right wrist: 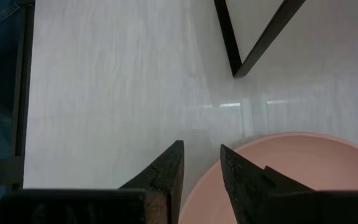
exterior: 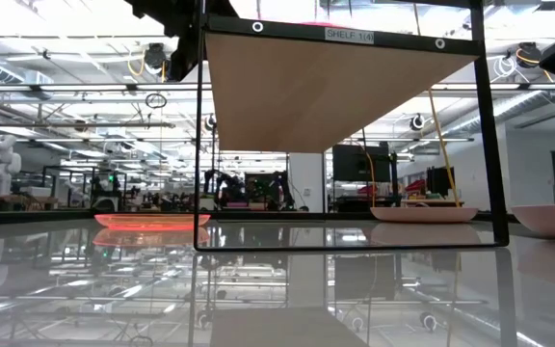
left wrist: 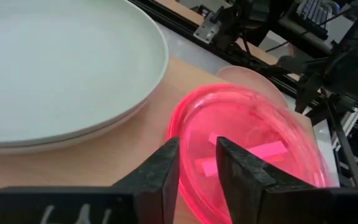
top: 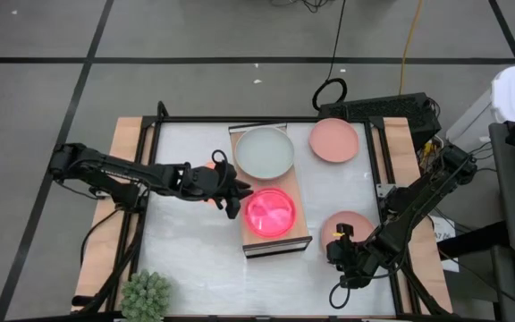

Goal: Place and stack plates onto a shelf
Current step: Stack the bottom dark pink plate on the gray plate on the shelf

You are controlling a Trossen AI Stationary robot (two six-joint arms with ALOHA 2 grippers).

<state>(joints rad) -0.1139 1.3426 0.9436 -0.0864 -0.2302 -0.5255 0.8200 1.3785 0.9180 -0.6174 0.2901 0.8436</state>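
glossy hot pink plate [top: 269,213] lies on the shelf [top: 299,215] beside the pale green-grey plate [top: 264,151] in the high view, while the left wrist view shows the left gripper [left wrist: 197,163] slightly parted, apparently astride its rim, and the right wrist view shows the right gripper [right wrist: 202,167] parted over a salmon plate [right wrist: 291,174].

Left dark jointed arm is stretched flat across from its side, wrist level, its two-finger tool [top: 237,199] out at full reach with the fingers [left wrist: 160,171] parted by a narrow gap. Right dark arm is folded back on itself, elbow high, its tool [top: 340,252] pointing down, fingers [right wrist: 166,168] slightly apart too.
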